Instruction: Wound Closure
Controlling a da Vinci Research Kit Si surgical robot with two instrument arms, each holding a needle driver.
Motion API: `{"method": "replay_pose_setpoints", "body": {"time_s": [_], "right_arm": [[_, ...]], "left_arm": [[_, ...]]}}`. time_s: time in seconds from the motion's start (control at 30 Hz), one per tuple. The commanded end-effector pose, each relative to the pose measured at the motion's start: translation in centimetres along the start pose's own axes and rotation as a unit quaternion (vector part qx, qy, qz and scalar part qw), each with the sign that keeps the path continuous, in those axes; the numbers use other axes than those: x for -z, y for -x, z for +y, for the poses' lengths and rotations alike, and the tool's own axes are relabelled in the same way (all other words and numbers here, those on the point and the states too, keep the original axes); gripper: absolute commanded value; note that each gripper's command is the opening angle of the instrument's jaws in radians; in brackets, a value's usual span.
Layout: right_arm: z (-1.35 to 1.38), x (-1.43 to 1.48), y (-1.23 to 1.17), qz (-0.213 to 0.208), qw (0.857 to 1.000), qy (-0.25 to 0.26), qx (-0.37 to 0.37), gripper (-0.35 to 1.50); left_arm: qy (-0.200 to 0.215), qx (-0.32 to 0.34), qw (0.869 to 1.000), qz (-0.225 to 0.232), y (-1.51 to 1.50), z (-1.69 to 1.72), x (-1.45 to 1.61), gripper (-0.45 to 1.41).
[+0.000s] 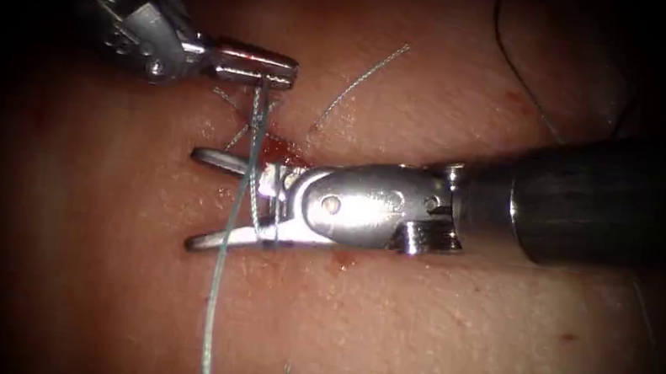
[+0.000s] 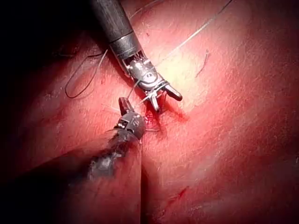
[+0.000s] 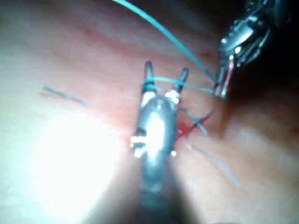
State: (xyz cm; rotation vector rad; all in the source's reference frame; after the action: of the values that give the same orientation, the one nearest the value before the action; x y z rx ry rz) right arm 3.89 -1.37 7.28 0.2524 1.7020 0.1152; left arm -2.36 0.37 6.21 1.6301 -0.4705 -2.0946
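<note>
While the left arm's slim silver needle driver (image 1: 267, 69) is gripping the pale blue-green suture thread (image 1: 221, 284) with its jaws closed, the right arm's broad silver needle driver (image 1: 209, 197) is lying with its jaws spread wide and the thread crossing between them.

Nothing is being clamped by the right tool: the strand is running down from the left tool's tip, over and around the open jaws near their hinge, then trailing off toward the near edge of the pinkish pork tissue (image 1: 456, 355). Judging by the short cut thread ends (image 1: 363, 80) and the smear of red fluid (image 1: 282, 152) at the cut, stitching is looking well advanced, with thread work at this stitch unfinished. I am making out no curved needle, so I cannot tell where it is.
</note>
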Motion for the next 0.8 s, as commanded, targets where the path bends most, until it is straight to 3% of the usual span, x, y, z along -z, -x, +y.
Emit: {"method": "replay_pose_setpoints", "body": {"time_s": [0.03, 0.43, 0.8], "right_arm": [[-0.04, -0.04, 0.07, 0.018, 1.0, 0.003, -0.014, 0.9], [0.04, 0.02, -0.02, 0.082, 0.995, 0.021, -0.054, 0.88], [0.21, 0.18, -0.12, 0.091, 0.991, 0.043, -0.087, 0.88]], "left_arm": [[0.001, -0.001, 1.0, 0.001, 0.04, 0.04, -0.07, -0.45], [0.001, 0.001, 1.0, 0.006, 0.04, 0.19, -0.02, -0.45], [0.003, 0.004, 1.0, 0.012, 0.13, 0.4, 0.14, -0.45]]}}
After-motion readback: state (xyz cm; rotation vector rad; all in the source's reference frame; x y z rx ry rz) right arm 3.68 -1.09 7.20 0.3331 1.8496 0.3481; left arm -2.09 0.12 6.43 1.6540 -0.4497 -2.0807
